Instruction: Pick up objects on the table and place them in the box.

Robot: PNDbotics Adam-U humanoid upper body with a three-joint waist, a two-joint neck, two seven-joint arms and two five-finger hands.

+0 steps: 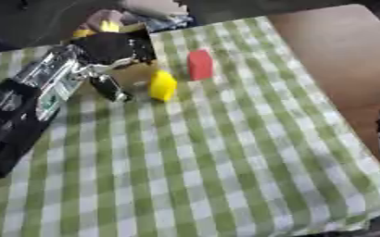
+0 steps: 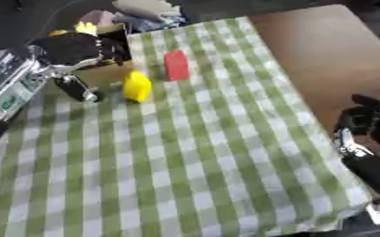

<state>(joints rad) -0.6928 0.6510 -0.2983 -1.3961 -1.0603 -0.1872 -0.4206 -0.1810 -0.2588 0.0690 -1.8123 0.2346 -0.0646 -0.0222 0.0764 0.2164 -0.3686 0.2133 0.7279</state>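
Left hand is up at the far left of the surface, hovering over the cardboard box, fingers spread, though what they hold, if anything, can't be made out; one dark finger points down beside the box. Just beside that finger sits the yellow block, on the green-and-white checked cloth, close to the box's front. Red block stands upright a little farther back and to the right, apart from the yellow one. Right hand rests at the right edge over the bare brown surface, fingers loosely curled, holding nothing.
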